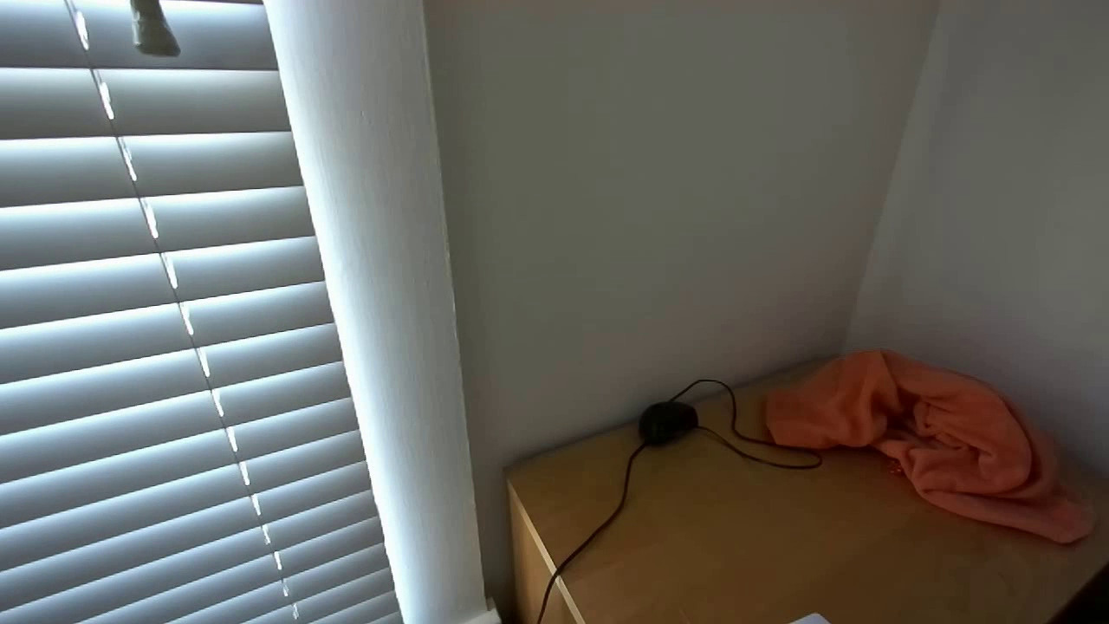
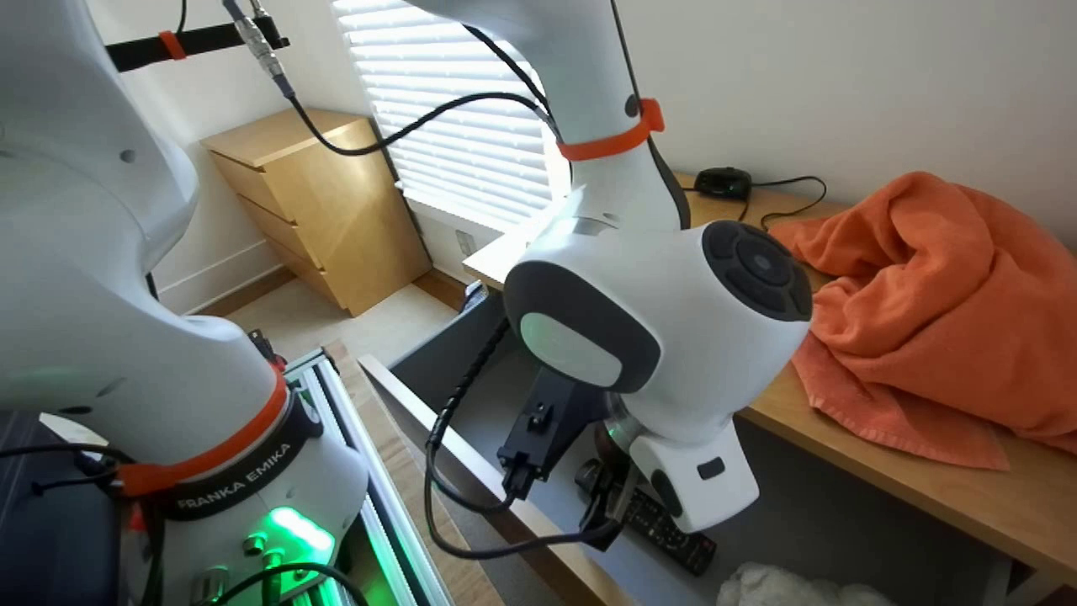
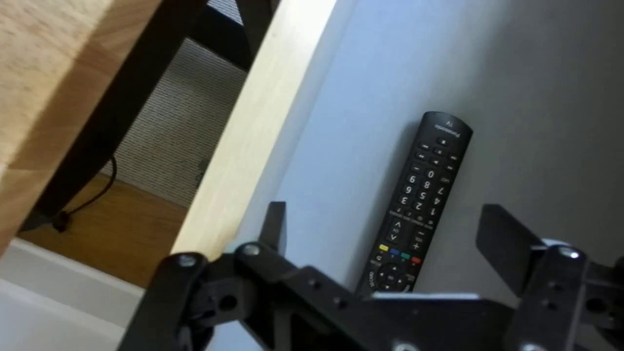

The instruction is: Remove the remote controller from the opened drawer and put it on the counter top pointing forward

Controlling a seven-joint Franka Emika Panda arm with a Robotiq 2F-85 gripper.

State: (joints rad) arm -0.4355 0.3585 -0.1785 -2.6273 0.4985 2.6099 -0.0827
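The remote controller [image 3: 414, 200], black with several rows of buttons, lies flat inside the open drawer [image 3: 253, 122]. Its near end is hidden by the gripper in the wrist view. In an exterior view the remote controller [image 2: 673, 534] shows partly behind the gripper. My gripper [image 3: 383, 214] is open and empty above the remote controller, with one finger on each side of it in the wrist view; the gripper also shows in an exterior view [image 2: 607, 505]. The tan counter top [image 1: 693, 529] is above the drawer, and it shows in an exterior view [image 2: 1031, 488].
An orange cloth [image 2: 951, 311] lies on the counter top. A black plug [image 2: 724, 183] with a thin cable sits at its back. A white fluffy thing [image 2: 795, 585] lies in the drawer. The robot's wooden table [image 3: 58, 73] stands close to the drawer front.
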